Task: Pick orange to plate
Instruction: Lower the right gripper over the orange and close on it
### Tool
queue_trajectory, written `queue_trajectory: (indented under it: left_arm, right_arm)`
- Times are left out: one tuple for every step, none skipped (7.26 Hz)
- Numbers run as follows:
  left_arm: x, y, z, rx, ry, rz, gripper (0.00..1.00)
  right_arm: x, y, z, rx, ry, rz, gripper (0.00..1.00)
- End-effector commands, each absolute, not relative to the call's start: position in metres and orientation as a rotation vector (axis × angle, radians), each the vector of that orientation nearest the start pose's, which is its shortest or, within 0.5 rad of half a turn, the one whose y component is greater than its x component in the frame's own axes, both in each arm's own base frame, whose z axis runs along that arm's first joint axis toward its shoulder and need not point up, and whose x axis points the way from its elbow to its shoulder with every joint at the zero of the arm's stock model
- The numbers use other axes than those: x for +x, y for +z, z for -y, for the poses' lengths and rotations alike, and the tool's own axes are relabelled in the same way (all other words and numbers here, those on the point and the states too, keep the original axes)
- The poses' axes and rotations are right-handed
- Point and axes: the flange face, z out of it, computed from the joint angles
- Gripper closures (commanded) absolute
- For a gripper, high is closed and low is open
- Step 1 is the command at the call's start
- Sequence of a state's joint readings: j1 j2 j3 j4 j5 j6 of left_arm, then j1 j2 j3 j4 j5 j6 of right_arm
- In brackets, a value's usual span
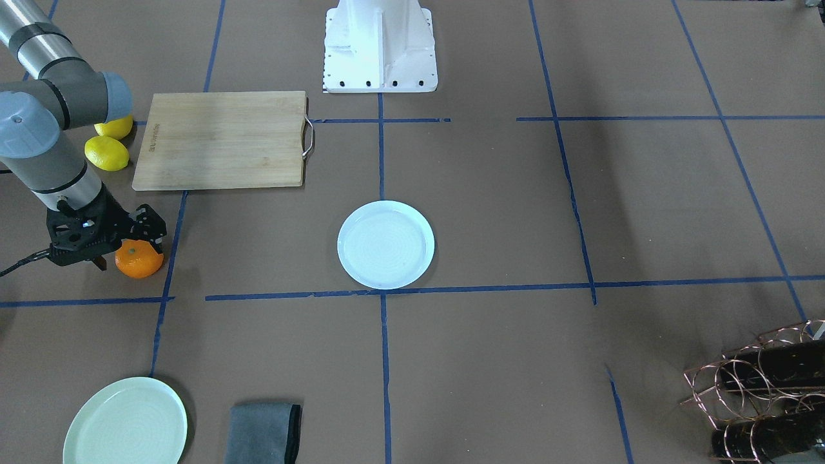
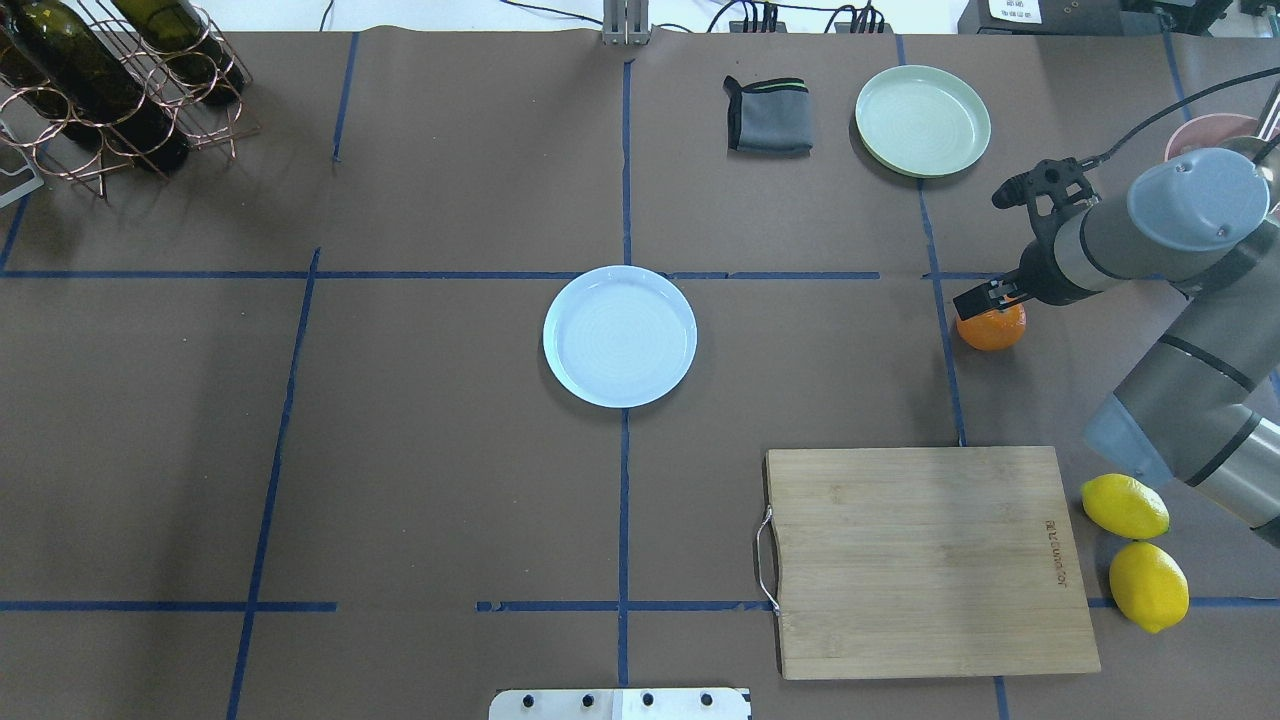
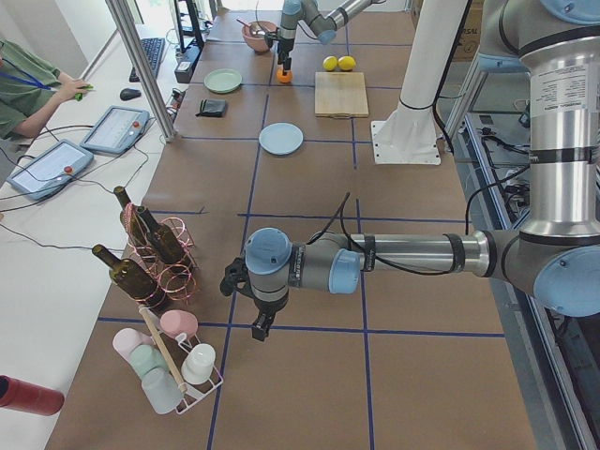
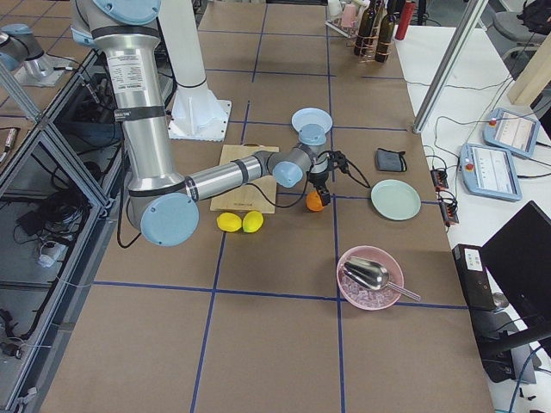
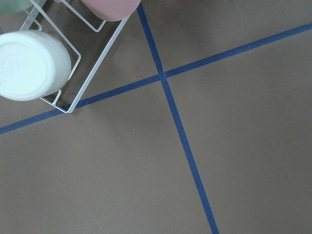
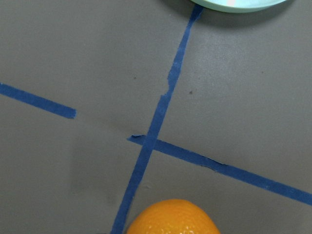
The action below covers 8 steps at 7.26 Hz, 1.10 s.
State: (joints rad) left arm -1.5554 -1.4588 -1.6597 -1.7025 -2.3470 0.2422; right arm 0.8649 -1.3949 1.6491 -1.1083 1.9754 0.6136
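The orange (image 1: 139,260) lies on the brown table at the right arm's side, a blue tape line running just beside it. My right gripper (image 1: 127,246) hangs right over it, apparently open, with one finger on each side of the fruit; the right wrist view shows only the orange's top (image 6: 171,218) at its lower edge and no fingers. From overhead the orange (image 2: 991,328) sits under the gripper (image 2: 998,300). The white plate (image 2: 620,336) rests bare at the table's middle, well away from the fruit. My left gripper (image 3: 261,328) hovers near the cup rack; whether it is open or shut I cannot tell.
A wooden cutting board (image 2: 930,560) lies near the robot's base, two lemons (image 2: 1125,505) beside it. A mint-green plate (image 2: 922,120) and a grey cloth (image 2: 768,115) sit at the far edge. A wine-bottle rack (image 2: 110,80) fills the far left corner; a pink bowl (image 4: 370,277) stands at the right end.
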Motion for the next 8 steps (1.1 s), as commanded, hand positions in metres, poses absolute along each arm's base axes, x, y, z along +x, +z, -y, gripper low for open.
queue_trajectory:
  left_arm:
    - [-0.057,0.653,0.452,0.193,0.287,-0.761,0.00]
    - [-0.057,0.652,0.453,0.194,0.288,-0.761,0.00]
    - [-0.057,0.653,0.452,0.193,0.287,-0.761,0.00]
    - [-0.057,0.653,0.452,0.193,0.287,-0.761,0.00]
    - [-0.057,0.652,0.453,0.194,0.288,-0.761,0.00]
    - [-0.057,0.652,0.453,0.194,0.288,-0.761,0.00]
    - [-0.057,0.647,0.453,0.205,0.290,-0.760,0.00]
    - [-0.058,0.652,0.444,0.195,0.286,-0.761,0.00]
  right_arm:
    - [-0.312,0.493,0.507,0.314,-0.231,0.735,0.00]
    - [-0.314,0.497,0.506,0.307,-0.233,0.730,0.00]
    - [-0.318,0.502,0.504,0.299,-0.236,0.724,0.00]
    - [-0.326,0.502,0.502,0.295,-0.247,0.722,0.00]
    - [-0.332,0.502,0.499,0.299,-0.255,0.715,0.00]
    - [-0.340,0.507,0.497,0.300,-0.262,0.699,0.00]
    - [-0.340,0.507,0.497,0.300,-0.262,0.699,0.12]
    - [-0.340,0.507,0.497,0.299,-0.262,0.700,0.55]
